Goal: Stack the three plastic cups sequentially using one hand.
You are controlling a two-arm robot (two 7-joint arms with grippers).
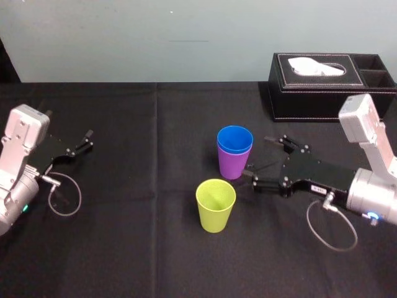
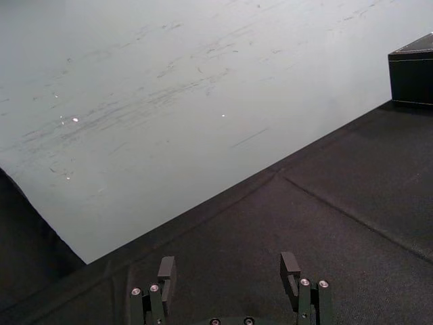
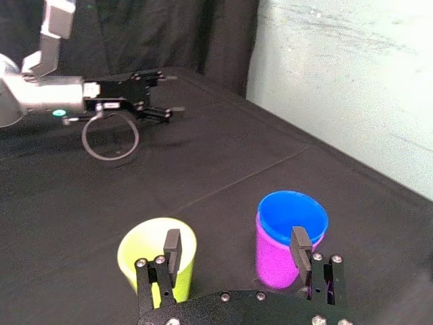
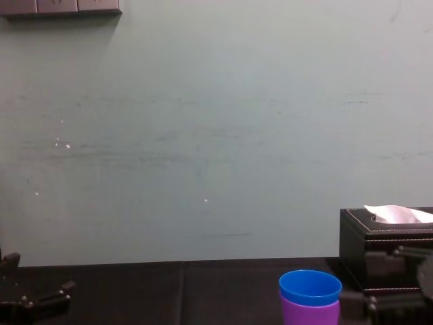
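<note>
Soft, even light is spread over the scene, the pale wall (image 2: 169, 101) being brightly lit and flecked with small glints, while the black worktop (image 1: 124, 248) is left dark and matte and the blue cup (image 1: 234, 138) is evenly lit inside.

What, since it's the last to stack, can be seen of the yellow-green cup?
The yellow-green cup looks like smooth tapered plastic, stands upright, mouth up, empty, alone on the black cloth, nearer the robot than the purple cup holding the blue cup. Nothing touches it; the open right gripper sits apart, farther right.
</note>
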